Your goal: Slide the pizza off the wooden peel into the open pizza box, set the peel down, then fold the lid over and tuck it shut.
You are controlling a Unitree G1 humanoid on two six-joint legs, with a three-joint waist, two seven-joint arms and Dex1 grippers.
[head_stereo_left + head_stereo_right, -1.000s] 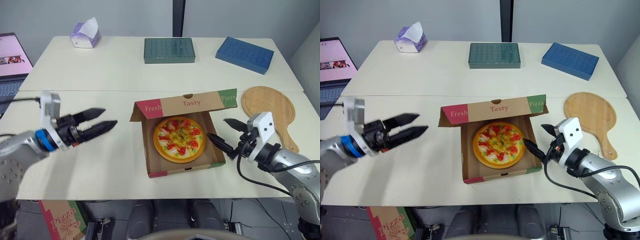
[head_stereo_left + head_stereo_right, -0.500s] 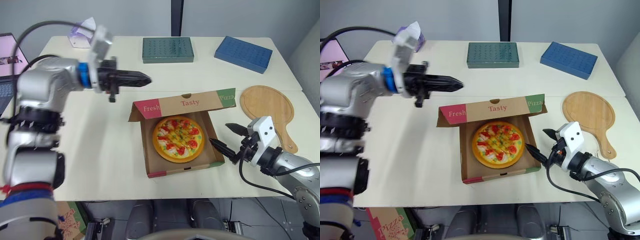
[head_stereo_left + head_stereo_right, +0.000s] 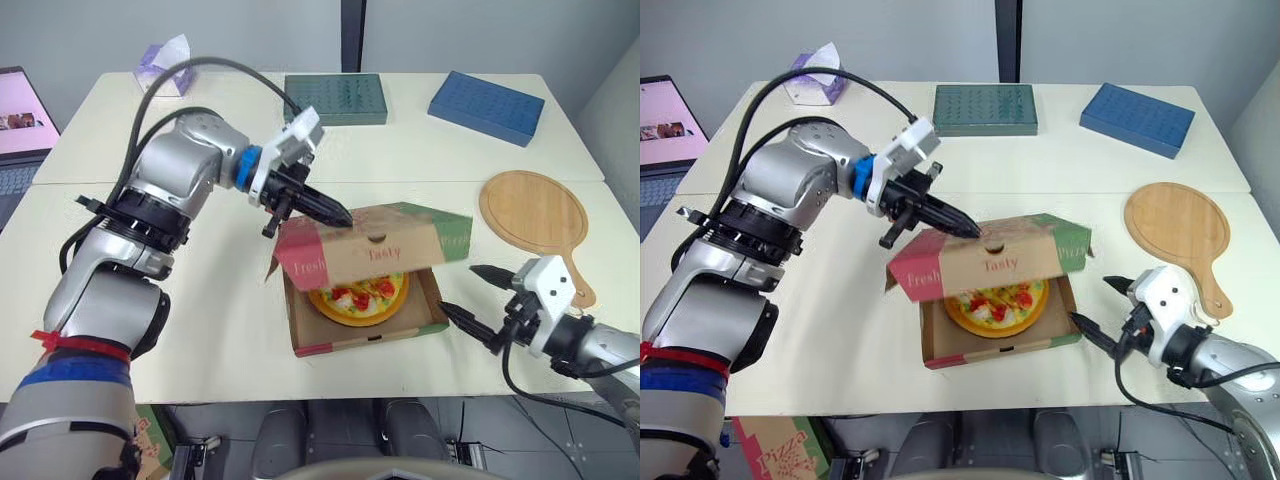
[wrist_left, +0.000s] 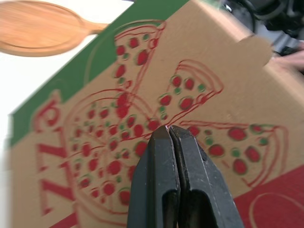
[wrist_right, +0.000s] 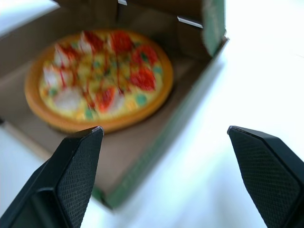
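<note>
Touching lid (image 3: 1000, 262) w/ closed L pincer (image 3: 970, 229) | print: "Fresh", "Tasty" | R pincer (image 3: 1092, 302) spread

The left arm (image 3: 170, 190) was made of round silver parts, with a blue ring (image 3: 245, 168) near the wrist and a red band (image 3: 72, 345) lower down. A black cable (image 3: 200, 65) looped over it. The right arm (image 3: 600, 345) was silver too. The left gripper (image 3: 347, 221) and right gripper (image 3: 457, 288) had black pointed fingers (image 5: 71, 171) with bumpy pads and a white block (image 3: 301, 133) behind them
</note>
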